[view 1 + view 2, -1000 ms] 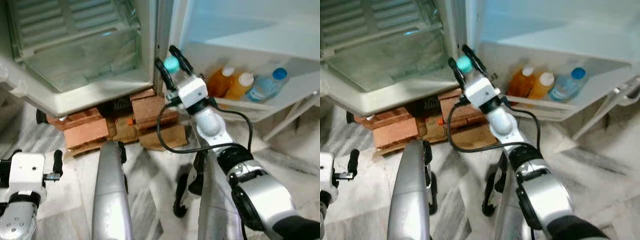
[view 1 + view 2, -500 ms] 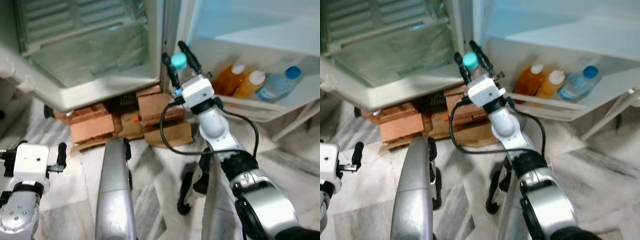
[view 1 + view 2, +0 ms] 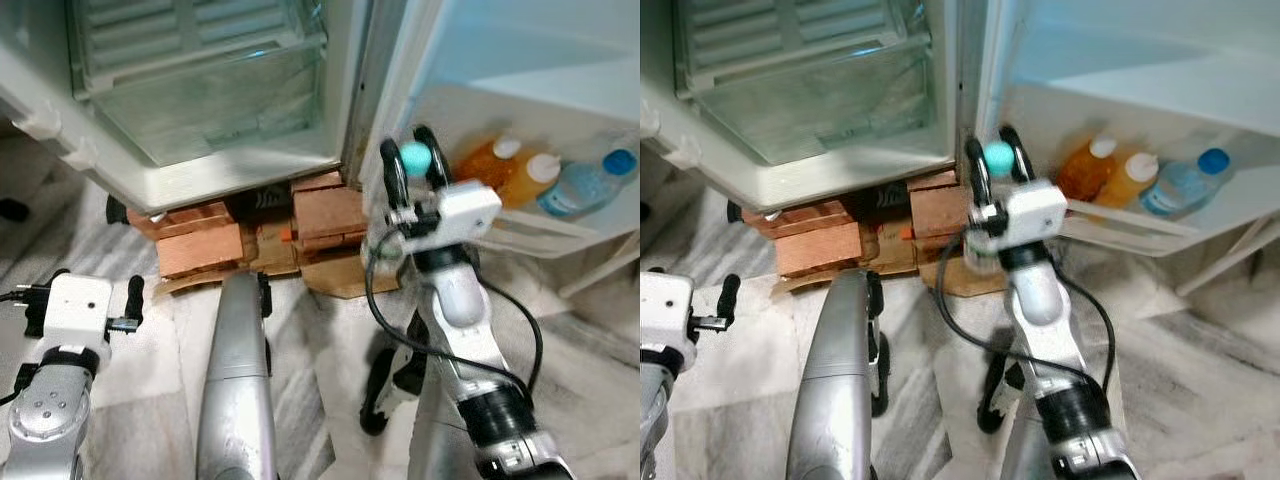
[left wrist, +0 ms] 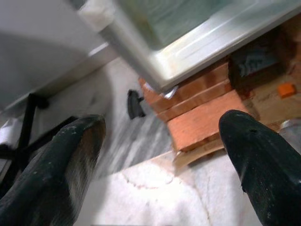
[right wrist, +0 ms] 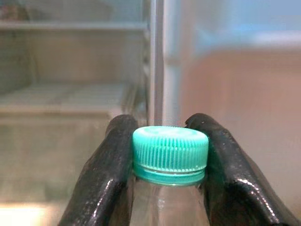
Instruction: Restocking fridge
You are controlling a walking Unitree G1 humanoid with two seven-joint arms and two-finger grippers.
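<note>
Two orange bottles (image 3: pixel 500 165) and a blue-capped one (image 3: pixel 590 182) sit in the open fridge (image 3: pixel 200 90) door shelf (image 3: pixel 545 222); right gripper (image 3: pixel 412 170) pinches a teal-capped bottle (image 5: pixel 169 155), body hidden; left gripper (image 4: pixel 160 155) spread over marble floor (image 3: pixel 320 330).

The bottle (image 5: pixel 169 188) body is cut off below its green cap (image 5: pixel 170 151).

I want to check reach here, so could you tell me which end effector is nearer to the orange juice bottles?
Right. The right end effector, gripping a green-capped bottle, is beside the orange juice bottles; the left end effector hangs low, far away.
</note>
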